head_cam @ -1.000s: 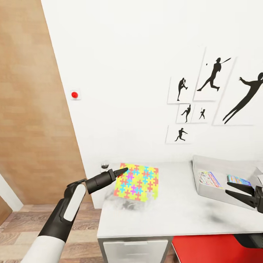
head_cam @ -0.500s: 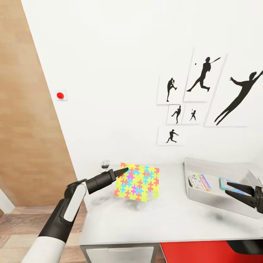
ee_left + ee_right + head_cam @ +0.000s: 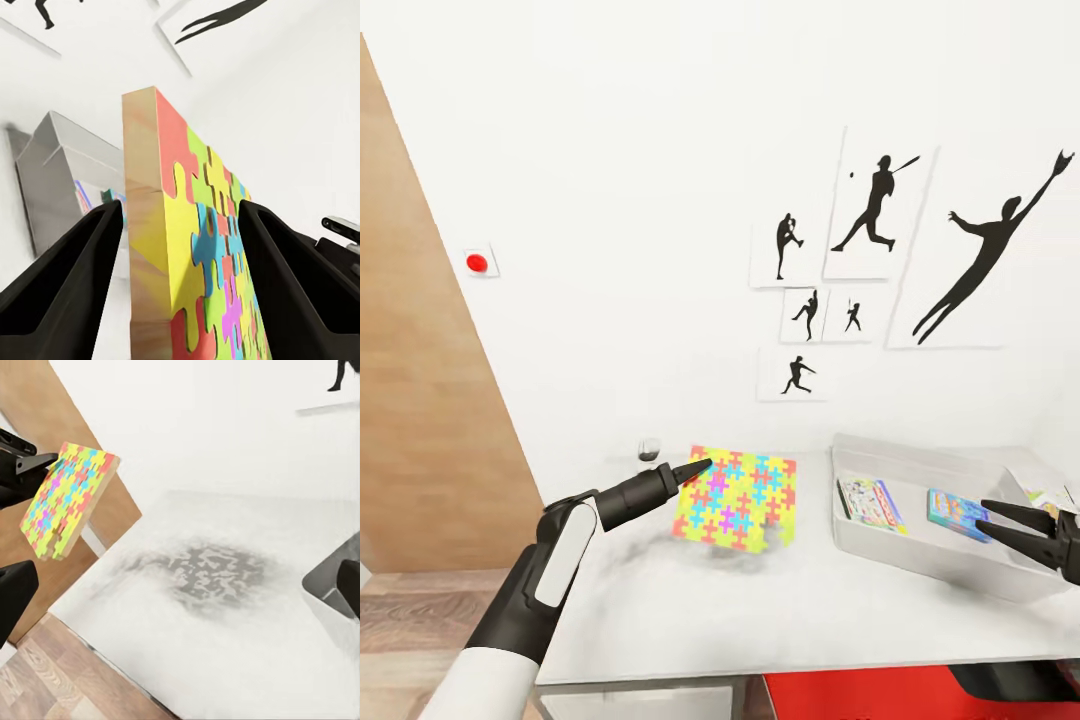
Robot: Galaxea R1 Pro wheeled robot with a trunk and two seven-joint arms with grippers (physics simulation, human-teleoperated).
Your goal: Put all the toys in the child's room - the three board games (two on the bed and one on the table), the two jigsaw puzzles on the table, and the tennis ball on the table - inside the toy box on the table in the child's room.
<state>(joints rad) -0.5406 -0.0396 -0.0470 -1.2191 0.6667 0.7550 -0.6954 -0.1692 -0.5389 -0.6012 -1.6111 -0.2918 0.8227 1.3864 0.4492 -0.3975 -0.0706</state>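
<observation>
a simulated two-armed robot stands at a light grey table set against a white wall hung with black baseball-player silhouette pictures. the left gripper is clamped on one edge of a flat square jigsaw puzzle of bright red, yellow, green and blue interlocking pieces, holding it lifted and tilted above the table's left half; a soft shadow lies on the surface beneath it. in the left wrist view the two black fingers press on either side of the puzzle's wooden edge. the light grey plastic toy box with sloping sides sits toward the table's right end, well apart from the puzzle, and already holds two flat printed game boxes lying inside. the right gripper hangs over the toy box's near rim with its fingers spread apart and nothing between them. the step in hand appears to be carrying the puzzle to the toy box. the next move likely calls for swinging the left arm rightward over the tub's rim, then releasing so the square drops flat inside.
</observation>
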